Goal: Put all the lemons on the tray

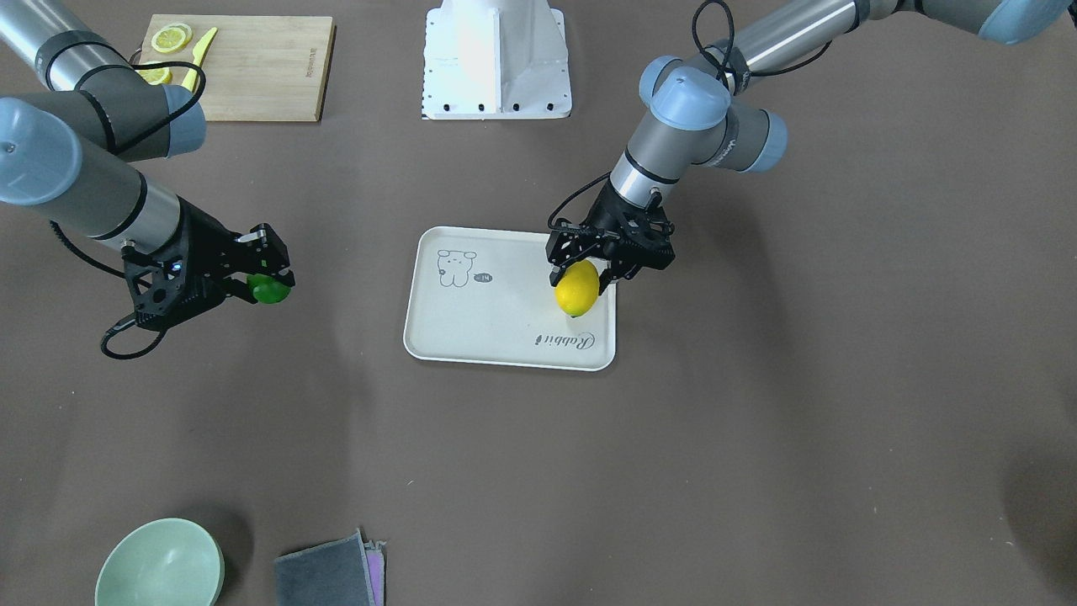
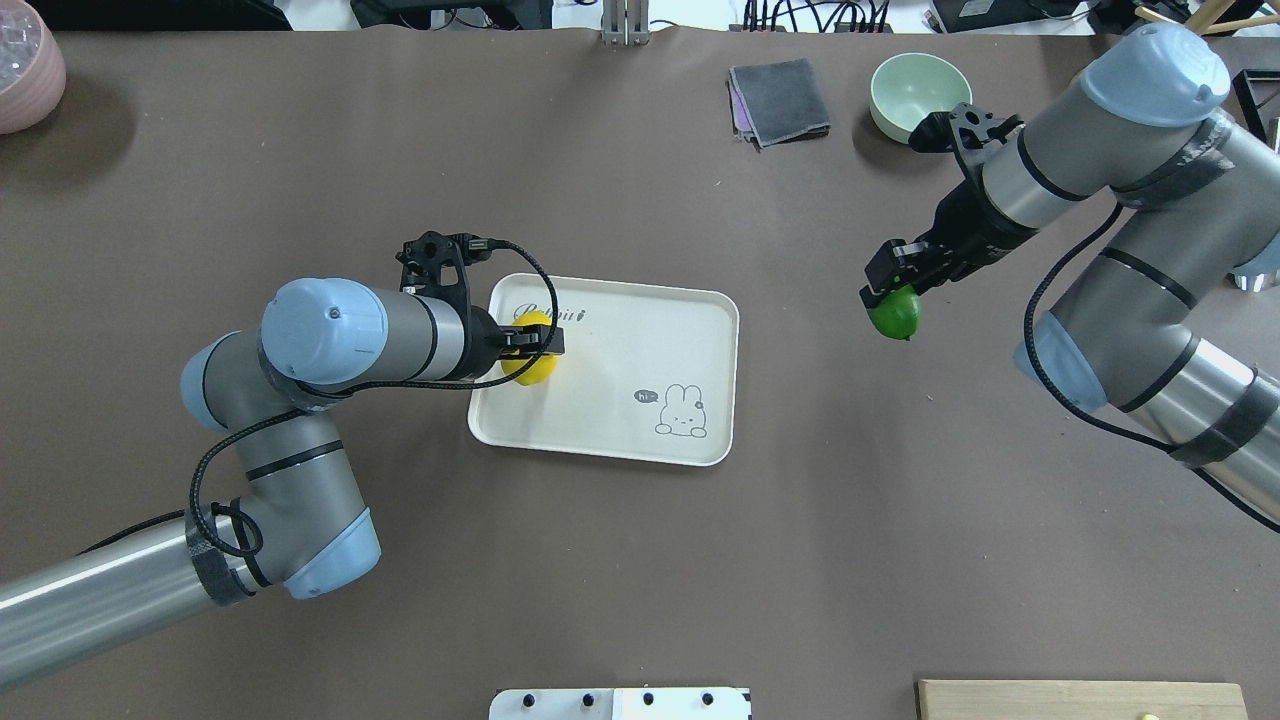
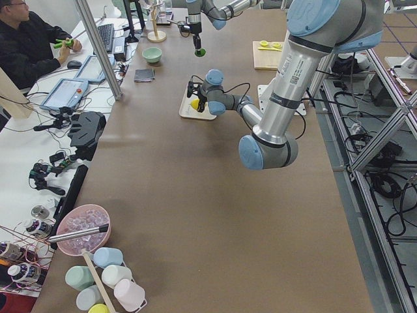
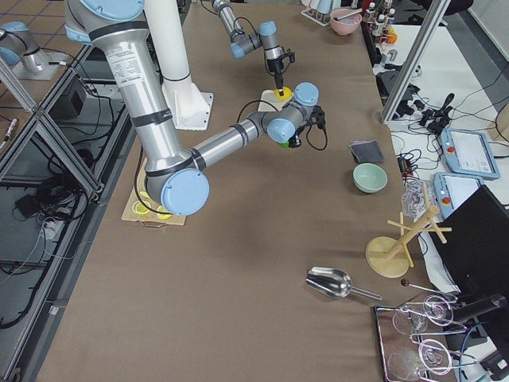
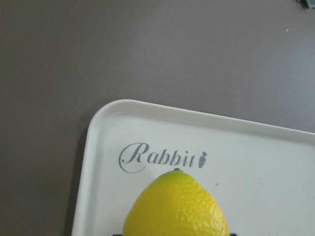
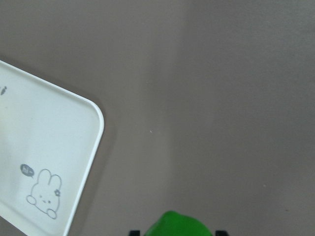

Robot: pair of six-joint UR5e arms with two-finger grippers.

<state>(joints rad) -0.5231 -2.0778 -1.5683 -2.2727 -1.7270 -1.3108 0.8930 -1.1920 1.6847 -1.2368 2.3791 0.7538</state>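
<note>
The cream-white tray (image 1: 496, 324) (image 2: 640, 400) lies mid-table, with a rabbit drawing and "Rabbit" script. My left gripper (image 1: 589, 278) (image 2: 535, 350) is opening around the yellow lemon (image 1: 577, 289) (image 2: 529, 362) (image 5: 177, 209) over the tray's corner by the script; I cannot tell whether the lemon touches the tray. My right gripper (image 1: 267, 282) (image 2: 890, 300) is shut on the green lemon (image 1: 271, 291) (image 2: 894, 313) (image 6: 178, 225) and holds it above the bare table, to the side of the tray. The tray's rabbit corner (image 6: 74, 162) shows in the right wrist view.
A wooden cutting board (image 1: 261, 71) with lemon slices (image 1: 171, 38) and a yellow knife (image 1: 199, 57) lies near the robot's right side. A pale green bowl (image 1: 160, 566) (image 2: 918, 92) and folded grey cloths (image 1: 330, 574) (image 2: 780, 100) sit at the far edge. The white robot base (image 1: 496, 59) stands behind the tray.
</note>
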